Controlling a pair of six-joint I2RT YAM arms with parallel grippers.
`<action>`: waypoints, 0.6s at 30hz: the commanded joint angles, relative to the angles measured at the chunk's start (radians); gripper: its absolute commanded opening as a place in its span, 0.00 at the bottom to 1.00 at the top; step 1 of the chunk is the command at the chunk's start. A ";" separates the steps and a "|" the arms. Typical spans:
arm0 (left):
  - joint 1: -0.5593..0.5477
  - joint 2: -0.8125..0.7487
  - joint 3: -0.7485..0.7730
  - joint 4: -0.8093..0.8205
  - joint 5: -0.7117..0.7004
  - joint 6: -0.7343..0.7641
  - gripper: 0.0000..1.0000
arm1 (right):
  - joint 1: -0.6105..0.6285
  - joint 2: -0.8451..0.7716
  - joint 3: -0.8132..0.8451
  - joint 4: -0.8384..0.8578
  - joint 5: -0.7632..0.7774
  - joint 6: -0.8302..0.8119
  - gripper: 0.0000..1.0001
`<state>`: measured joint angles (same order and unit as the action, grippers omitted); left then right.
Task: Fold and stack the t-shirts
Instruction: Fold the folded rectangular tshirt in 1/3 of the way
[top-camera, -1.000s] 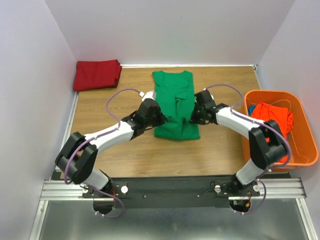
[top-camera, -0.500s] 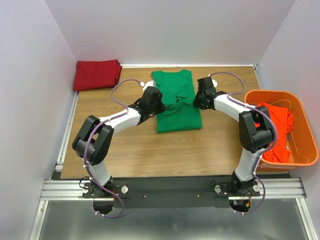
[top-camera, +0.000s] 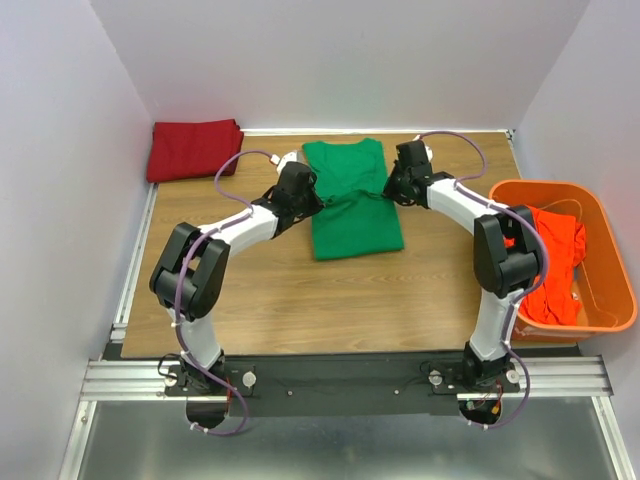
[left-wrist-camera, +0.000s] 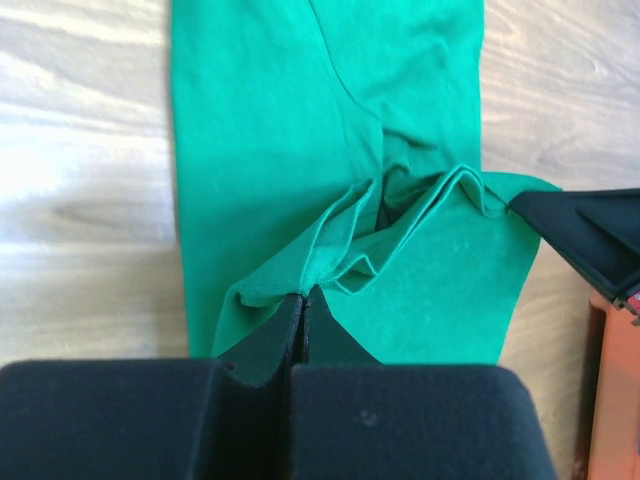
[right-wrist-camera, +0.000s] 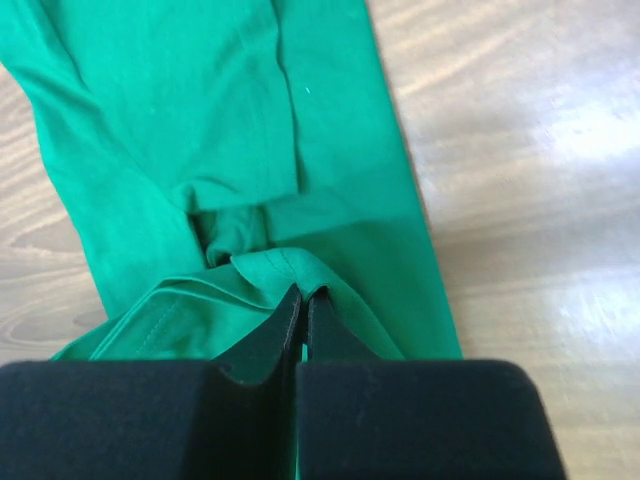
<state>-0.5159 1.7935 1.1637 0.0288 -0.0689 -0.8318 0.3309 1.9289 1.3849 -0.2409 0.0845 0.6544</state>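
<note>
- Shirt-folding scene from overhead: green t-shirt lies mid-rear on wood surface, folded into a long narrow strip running front to back, far end near the rear wall.
- L arm reaches in from the shirt's left edge and R arm from its right edge. Both meet the cloth roughly midway along the strip.
- L jaws are pressed together, pinching a raised fold of green cloth at the strip's left edge (L wrist cam). Cloth bunches into layered ridges running from the pinch toward the opposite side.
- R jaws are pressed together too, nipping a small hump of green cloth at the strip's right edge (R wrist cam), w/ a thin sliver of cloth showing between them.
- L wrist cam also catches the black tip of the R jaws at frame right, touching the green cloth's far edge.
- Between the two pinches the cloth is lifted & creased; the rest of the strip lies flat on the surface.
- Dark red t-shirt sits folded in the rear-left corner, well apart from the green one.
- Orange-red t-shirt is heaped, unfolded, inside an orange plastic basket at the surface's right edge, just beside R arm's elbow.
</note>
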 joint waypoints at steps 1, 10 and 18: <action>0.020 0.035 0.051 -0.006 -0.005 0.037 0.00 | -0.015 0.051 0.054 0.029 -0.031 0.002 0.06; 0.065 0.128 0.136 0.002 0.050 0.092 0.00 | -0.046 0.119 0.078 0.034 -0.064 0.022 0.06; 0.080 0.164 0.145 0.011 0.064 0.100 0.00 | -0.061 0.134 0.077 0.048 -0.071 0.030 0.06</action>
<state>-0.4488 1.9320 1.2831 0.0257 -0.0216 -0.7582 0.2783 2.0388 1.4372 -0.2245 0.0231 0.6701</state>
